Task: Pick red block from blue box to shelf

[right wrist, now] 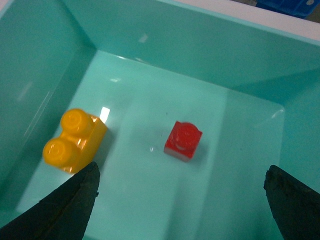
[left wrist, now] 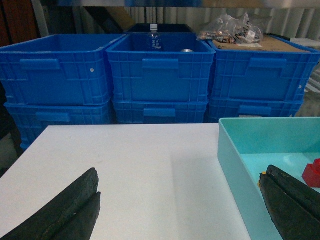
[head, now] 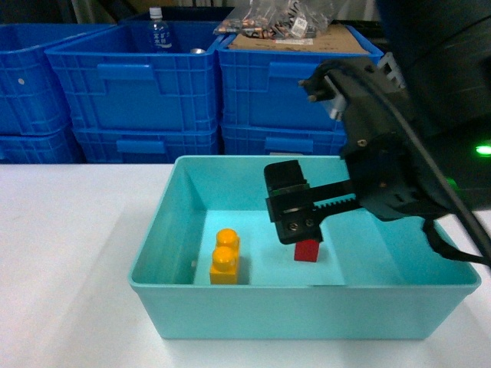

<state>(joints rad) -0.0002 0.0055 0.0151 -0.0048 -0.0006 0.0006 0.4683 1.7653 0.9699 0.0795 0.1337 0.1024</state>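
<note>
red block [right wrist: 183, 140], turquoise box [head: 230, 310], yellow-orange brick [head: 225, 259]

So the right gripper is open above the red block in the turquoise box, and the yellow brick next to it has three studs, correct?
Not quite: the yellow brick has two studs, not three, as the right wrist view shows. The rest holds: the right gripper is open above the red block inside the turquoise box.
</note>
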